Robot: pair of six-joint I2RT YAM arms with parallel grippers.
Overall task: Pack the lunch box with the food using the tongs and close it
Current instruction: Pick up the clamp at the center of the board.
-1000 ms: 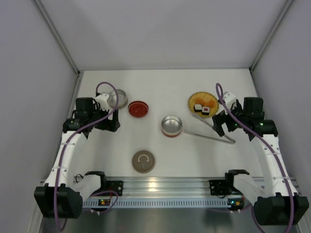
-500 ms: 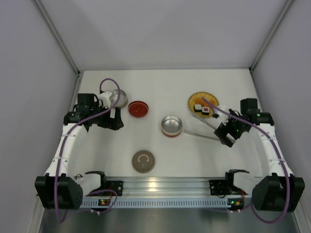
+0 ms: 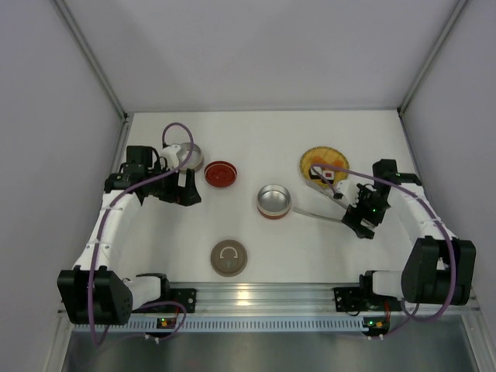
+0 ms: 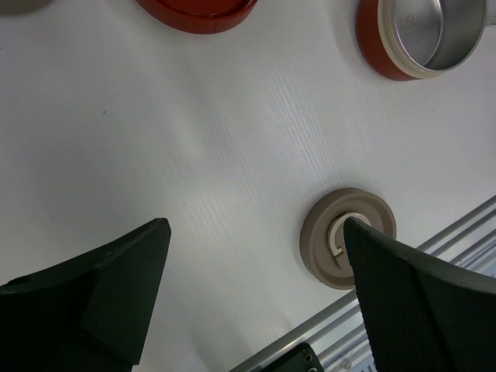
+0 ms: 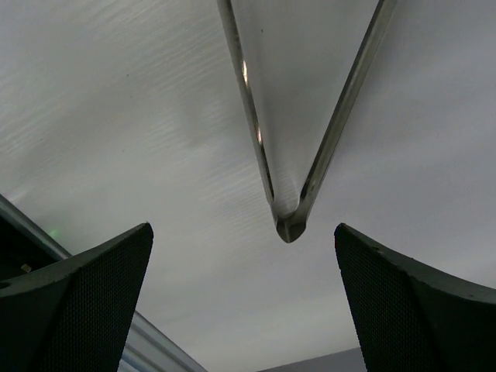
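The tongs (image 3: 319, 216) lie flat on the table right of the middle, their V joint (image 5: 288, 225) pointing at my right gripper (image 5: 242, 226). That gripper (image 3: 361, 222) hangs open just above the joint end and touches nothing. The food (image 3: 328, 175), two white rolls, one with a red centre, sits on the yellow plate (image 3: 314, 157) at the back right, partly behind a purple cable. A round steel lunch box tin on a red base (image 3: 273, 201) stands open in the middle. My left gripper (image 3: 187, 191) is open over bare table (image 4: 256, 221).
A beige round lid with a ring handle (image 3: 229, 257) lies near the front rail, half hidden by a finger (image 4: 418, 302) in the left wrist view. A red dish (image 3: 220, 173) and a second steel tin (image 3: 191, 155) stand at the back left. The aluminium rail (image 3: 256, 298) runs along the near edge.
My right arm has swung forward and down, bringing its open gripper over the tongs' joint end. The left arm has shifted slightly to the right. No object has moved.
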